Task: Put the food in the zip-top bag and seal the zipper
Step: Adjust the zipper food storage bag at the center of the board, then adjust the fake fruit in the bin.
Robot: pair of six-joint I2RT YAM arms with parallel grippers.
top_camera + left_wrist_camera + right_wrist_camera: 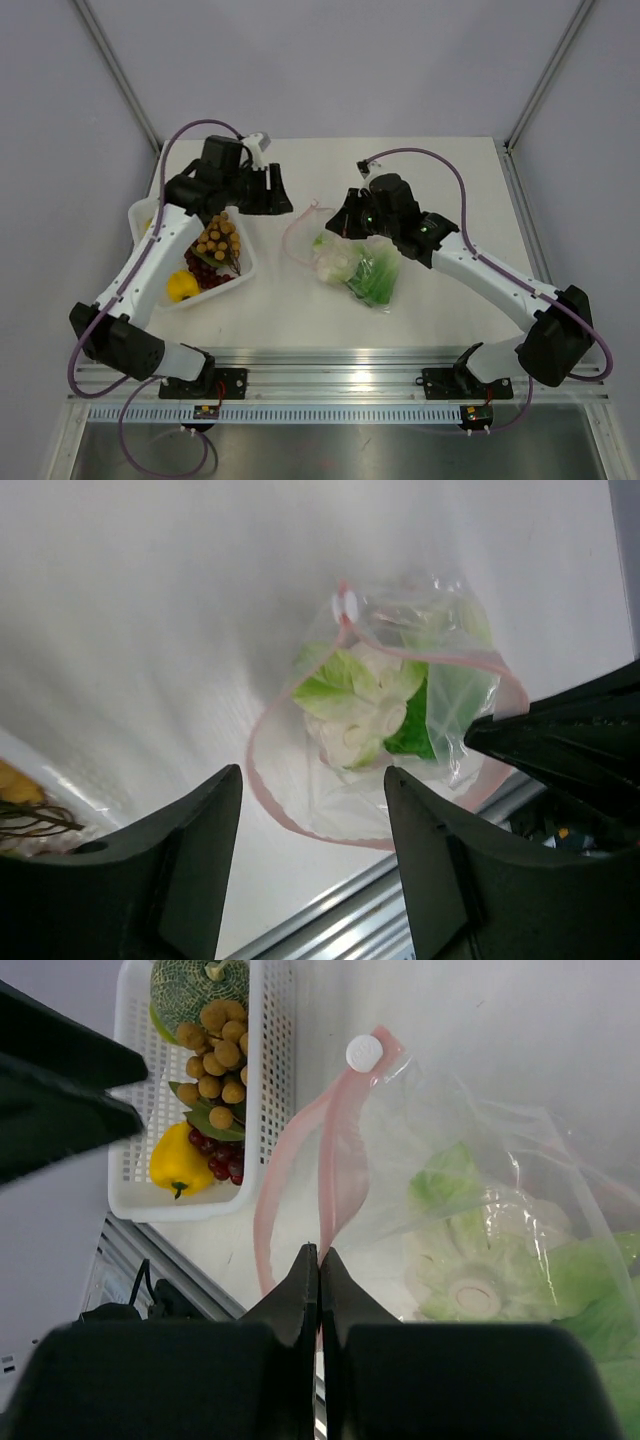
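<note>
Desk: white, with both arms reaching in from the 6 o'clock edge.
White tray: sits at 9 o'clock of the bag, apart from it.
Yellow piece: lies at the tray's near end, beside the dark red grapes.
Tan-brown balls: bunched mid-tray, just past the grapes; a netted green melon fills the far end.
Zip-top bag: is held up near the desk's middle, its mouth turned toward 10 o'clock.
Food in the bag: bright green lettuce and a pale white-green vegetable rest inside, side by side.
Zipper: unsealed, the pink-red strip gaping in a loop, its white slider at the far end.
Right end effector: fingers pressed tight together, pinching the zipper strip at the bag's mouth.
Left end effector: fingers spread wide, holding nothing, above the desk at 10 o'clock of the bag, between bag and tray.
</note>
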